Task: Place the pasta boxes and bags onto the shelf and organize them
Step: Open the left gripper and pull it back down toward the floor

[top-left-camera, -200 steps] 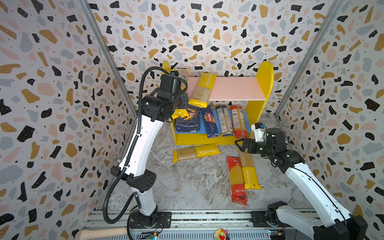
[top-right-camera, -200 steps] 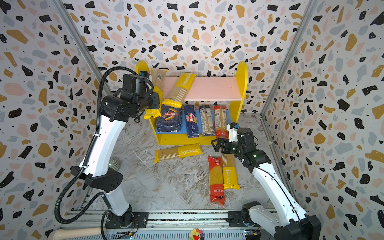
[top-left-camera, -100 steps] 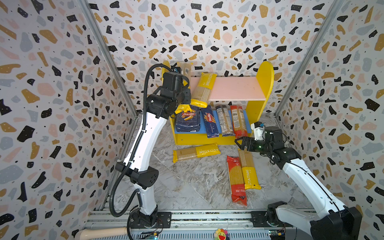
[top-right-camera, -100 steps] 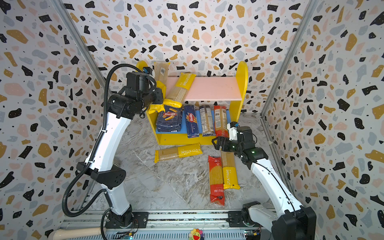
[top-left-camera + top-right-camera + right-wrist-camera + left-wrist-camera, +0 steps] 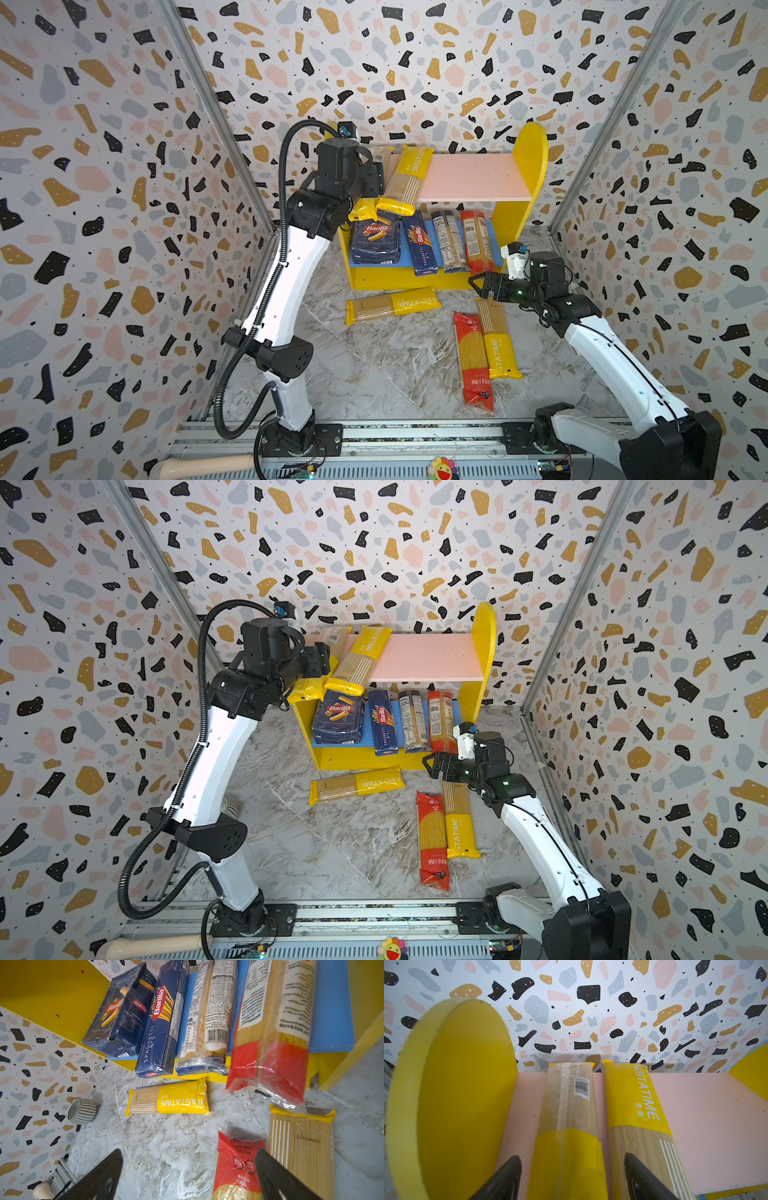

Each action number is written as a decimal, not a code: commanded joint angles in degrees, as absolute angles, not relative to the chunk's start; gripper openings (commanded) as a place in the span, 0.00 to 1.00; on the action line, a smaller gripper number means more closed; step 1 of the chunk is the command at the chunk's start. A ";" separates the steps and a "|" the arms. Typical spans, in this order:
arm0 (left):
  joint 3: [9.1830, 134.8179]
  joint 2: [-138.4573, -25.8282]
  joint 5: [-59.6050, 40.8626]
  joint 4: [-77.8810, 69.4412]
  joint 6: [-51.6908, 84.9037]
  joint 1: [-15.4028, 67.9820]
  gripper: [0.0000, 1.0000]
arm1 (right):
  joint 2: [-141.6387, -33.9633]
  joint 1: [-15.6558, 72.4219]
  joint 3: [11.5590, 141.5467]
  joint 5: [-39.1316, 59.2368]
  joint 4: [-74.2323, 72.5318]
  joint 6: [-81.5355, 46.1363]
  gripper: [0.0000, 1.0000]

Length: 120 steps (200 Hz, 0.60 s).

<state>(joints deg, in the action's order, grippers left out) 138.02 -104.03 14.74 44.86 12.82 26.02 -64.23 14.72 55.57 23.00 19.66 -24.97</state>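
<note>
I see the barcoded bag [image 5: 569,1105] lying on the pink board [image 5: 706,1126] beside a "PASTA TIME" bag [image 5: 631,1101], left gripper [image 5: 572,1158] spread astride it, Barilla "SPAGHETTI N°5" box [image 5: 160,1030] on the blue board [image 5: 332,1012], right gripper [image 5: 188,1153] spread above the floor [image 5: 166,1142].

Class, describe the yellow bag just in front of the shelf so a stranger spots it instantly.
Find the yellow-sided shelf. On the marble floor before its base lies a yellow PASTATIME bag. Unlike the red bag and other yellow bag to its right, it lies along the shelf front.
</note>
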 commanded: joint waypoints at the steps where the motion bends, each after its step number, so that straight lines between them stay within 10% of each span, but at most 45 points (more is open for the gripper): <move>1: 134.60 -99.72 12.16 41.83 13.66 25.75 0.78 | -62.55 14.49 57.16 23.64 19.86 -24.34 0.99; 120: 72.59 -57.34 1.50 28.78 23.22 25.84 1.00 | -59.22 24.66 47.02 13.14 21.63 -27.62 0.99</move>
